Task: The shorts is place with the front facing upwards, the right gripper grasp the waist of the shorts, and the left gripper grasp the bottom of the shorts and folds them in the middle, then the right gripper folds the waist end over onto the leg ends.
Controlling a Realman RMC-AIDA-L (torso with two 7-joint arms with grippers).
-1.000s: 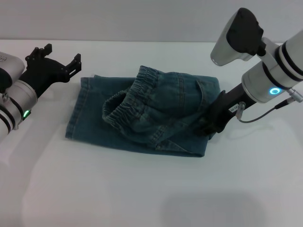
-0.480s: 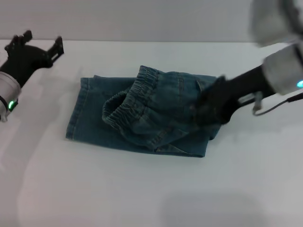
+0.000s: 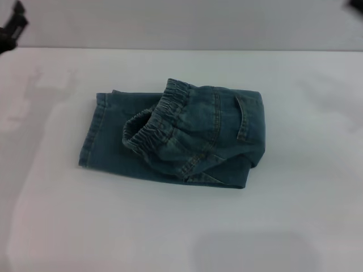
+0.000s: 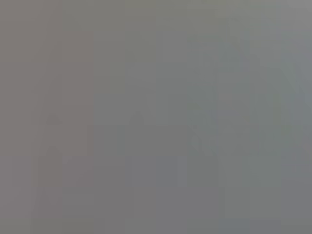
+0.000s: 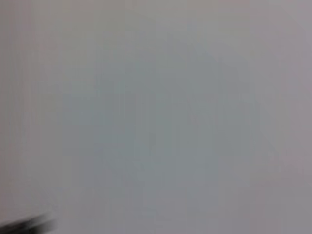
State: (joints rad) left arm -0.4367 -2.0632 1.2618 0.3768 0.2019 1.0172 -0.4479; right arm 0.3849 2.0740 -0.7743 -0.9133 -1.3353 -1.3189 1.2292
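Shorts [image 3: 176,136] mid-table [image 3: 295,215]; waist [image 3: 148,122] seemingly atop legs.

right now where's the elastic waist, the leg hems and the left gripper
the waist of the shorts [image 3: 148,128], head view, on the ruffled elastic band lying on top of the folded denim
the leg ends [image 3: 91,131], head view, on the straight stitched hem edge
the left gripper [image 3: 12,28], head view, on the dark tip at the picture's corner
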